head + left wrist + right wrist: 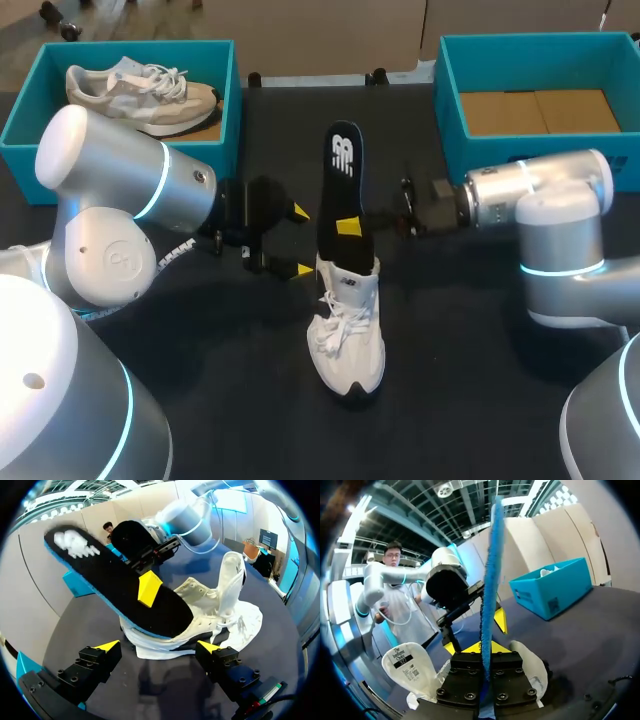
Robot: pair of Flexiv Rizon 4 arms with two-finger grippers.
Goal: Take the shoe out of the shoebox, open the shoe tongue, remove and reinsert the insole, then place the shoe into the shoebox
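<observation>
Head view: the white shoe (348, 330) stands upright on the dark table (480, 400), toe toward the robot. A black insole (340, 190) slants up out of the shoe's opening, its lower end in the shoe and its logo end beyond the heel. The right gripper (348, 228) comes in from the shoe's right and pinches the insole from both sides, just above the opening. The left gripper (301, 240) sits just left of the shoe, fingers spread wide and holding nothing. The tongue (405, 670) is folded out of the opening. Beyond the shoe to its right is a teal shoebox (445, 100). Another teal box (20, 110), beyond it to the left, holds a beige shoe (140, 95).
</observation>
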